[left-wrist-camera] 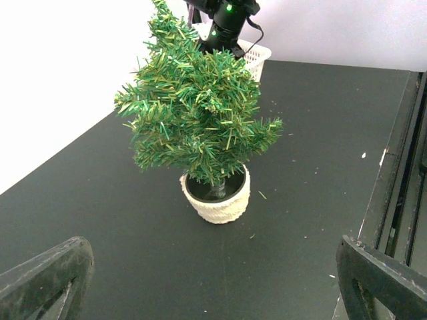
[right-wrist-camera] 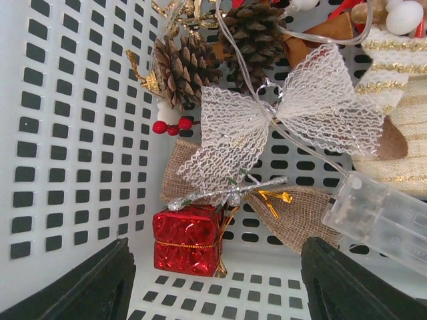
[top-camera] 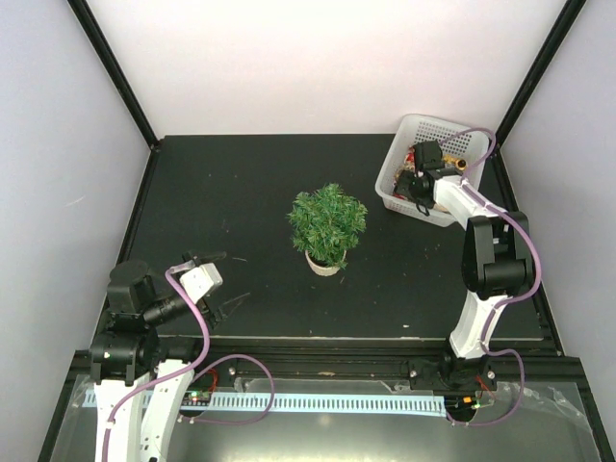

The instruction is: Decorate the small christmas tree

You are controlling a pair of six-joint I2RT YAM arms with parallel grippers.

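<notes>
- Top external: the small christmas tree [top-camera: 327,223] stands upright in its cream pot [top-camera: 323,265] mid-counter [top-camera: 231,192]. The left pincer [top-camera: 223,281] sits near-left, well apart from the tree. The right pincer [top-camera: 421,183] reaches into the white basket [top-camera: 404,144] at the far right.
- Left wrist: the tree fills the centre, pot resting on the counter. The left pincer's fingers [left-wrist-camera: 47,277] sit at the bottom corners, spread apart and holding nothing.
- Right wrist: the right pincer's fingers [right-wrist-camera: 87,287] are spread wide and empty over the basket floor. Between them lies a red gift box [right-wrist-camera: 188,239], with a white mesh bow [right-wrist-camera: 267,127] and pine cones [right-wrist-camera: 187,67] beyond.
</notes>
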